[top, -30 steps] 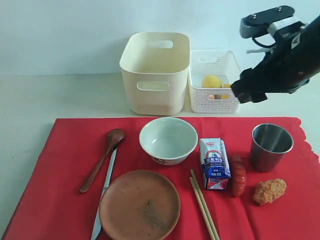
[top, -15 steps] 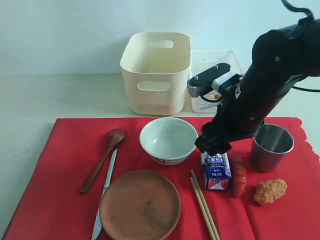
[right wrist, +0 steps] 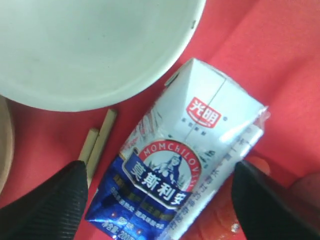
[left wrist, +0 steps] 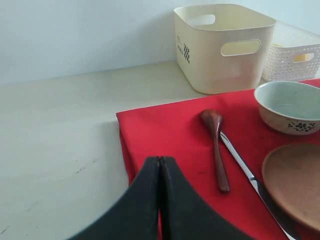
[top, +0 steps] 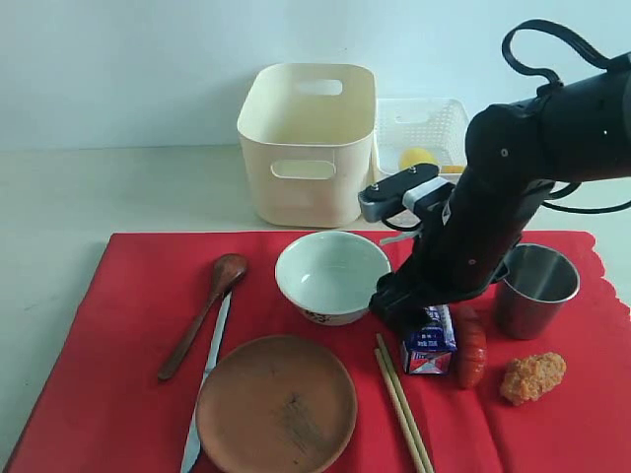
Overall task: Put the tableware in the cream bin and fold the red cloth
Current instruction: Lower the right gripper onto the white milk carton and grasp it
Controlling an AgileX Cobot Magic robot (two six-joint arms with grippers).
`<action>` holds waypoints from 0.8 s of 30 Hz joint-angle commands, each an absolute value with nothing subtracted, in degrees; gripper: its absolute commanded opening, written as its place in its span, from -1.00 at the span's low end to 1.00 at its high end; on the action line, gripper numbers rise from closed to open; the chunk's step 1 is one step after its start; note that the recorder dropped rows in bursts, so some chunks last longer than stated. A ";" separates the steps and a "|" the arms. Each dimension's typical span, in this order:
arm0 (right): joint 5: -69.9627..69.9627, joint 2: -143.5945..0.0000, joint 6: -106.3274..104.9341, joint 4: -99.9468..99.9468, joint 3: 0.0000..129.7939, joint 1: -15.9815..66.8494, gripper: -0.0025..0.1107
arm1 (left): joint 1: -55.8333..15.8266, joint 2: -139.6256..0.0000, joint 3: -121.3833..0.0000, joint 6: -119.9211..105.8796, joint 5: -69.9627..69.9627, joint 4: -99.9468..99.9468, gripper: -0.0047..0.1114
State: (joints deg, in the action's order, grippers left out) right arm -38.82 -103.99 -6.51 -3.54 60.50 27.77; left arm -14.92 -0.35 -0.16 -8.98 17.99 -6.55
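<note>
On the red cloth [top: 128, 325] lie the white bowl [top: 331, 276], brown plate [top: 276, 404], wooden spoon [top: 202, 313], knife [top: 204, 384], chopsticks [top: 401, 404] and steel cup [top: 533, 288]. The cream bin [top: 306, 143] stands behind the cloth. My right gripper [top: 399, 304] is low over the blue-white carton [right wrist: 185, 160], open, with one finger [right wrist: 45, 205] by the chopsticks [right wrist: 97, 142] and the other on the carton's far side. My left gripper [left wrist: 160, 162] is shut and empty, above the cloth's left edge [left wrist: 125, 145]; the exterior view does not show it.
A white perforated basket [top: 422, 133] holding a lemon [top: 418, 158] stands right of the bin. A sausage [top: 470, 350] and a nugget [top: 532, 376] lie right of the carton [top: 428, 345]. The bowl's rim [right wrist: 85, 45] is close to the carton.
My right arm has swung from above the white basket down and to the left, and now sits low over the carton beside the bowl. Nothing on the cloth has moved.
</note>
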 commanded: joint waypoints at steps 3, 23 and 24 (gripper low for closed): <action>-37.75 -104.45 -3.22 -5.15 60.44 28.01 0.39 | -14.73 0.00 0.00 -9.04 17.60 -6.51 -0.92; -45.84 -104.67 1.71 -3.84 64.85 28.01 0.39 | -14.73 0.00 0.00 -9.04 17.60 -6.51 -0.92; -46.71 -104.67 1.71 -3.84 65.22 28.01 0.39 | -14.73 0.00 0.00 -9.04 17.60 -6.51 -0.92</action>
State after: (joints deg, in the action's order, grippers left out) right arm -43.19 -104.74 1.56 -3.76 63.34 27.77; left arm -14.92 -0.35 -0.16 -8.98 17.99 -6.55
